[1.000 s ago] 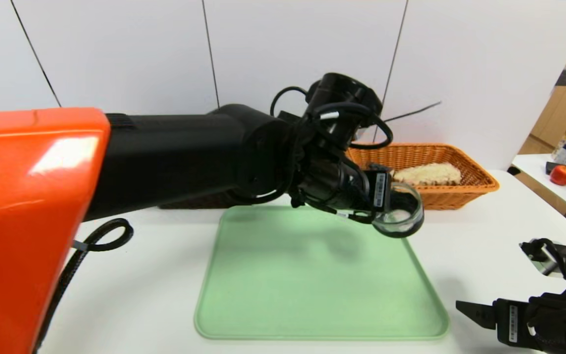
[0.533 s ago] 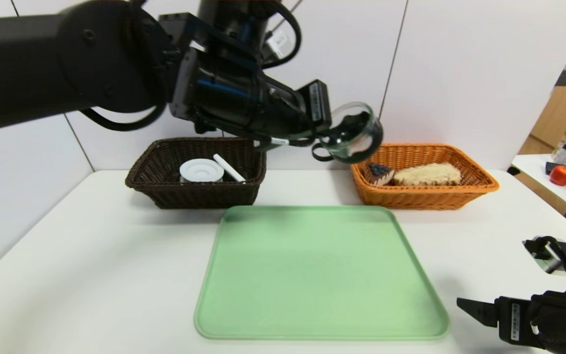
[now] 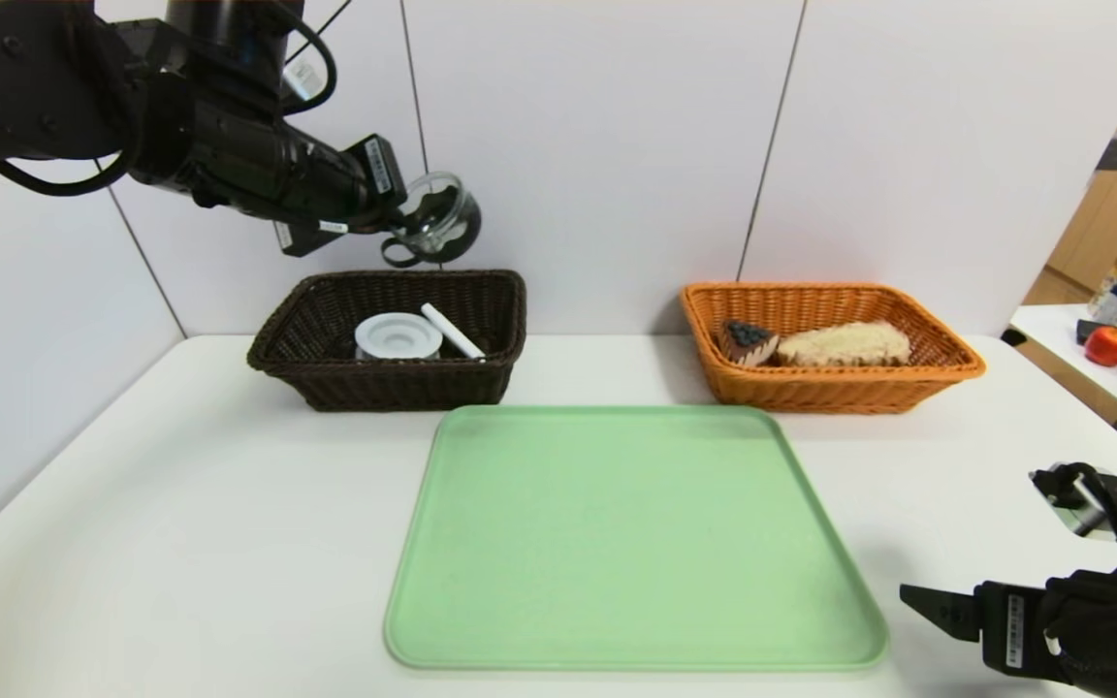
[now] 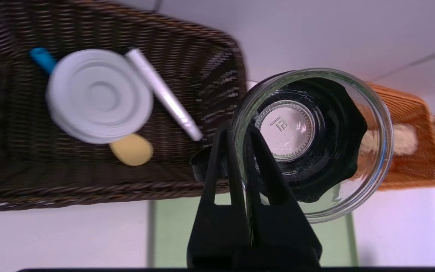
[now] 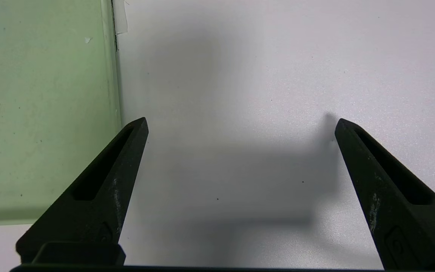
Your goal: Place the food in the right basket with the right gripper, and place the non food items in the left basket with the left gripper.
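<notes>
- Head view: a white table (image 3: 180, 543) against pale wall panels; a green tray (image 3: 631, 543) lies centred; the left gripper (image 3: 401, 221), raised above the dark basket (image 3: 326, 383), pinches the rim of a glass cup (image 3: 442, 218); the orange basket (image 3: 840, 388) holds bread (image 3: 845, 342); the right gripper (image 3: 937, 611) sits low beside the tray.
- Left wrist view: fingers (image 4: 221, 177) clamp the cup wall; its base bears an embossed mark; a white lid (image 4: 98, 96) and white pen (image 4: 162, 94) lie in the basket.
- Right wrist view: jaws spread wide, holding nothing, over bare tabletop.
</notes>
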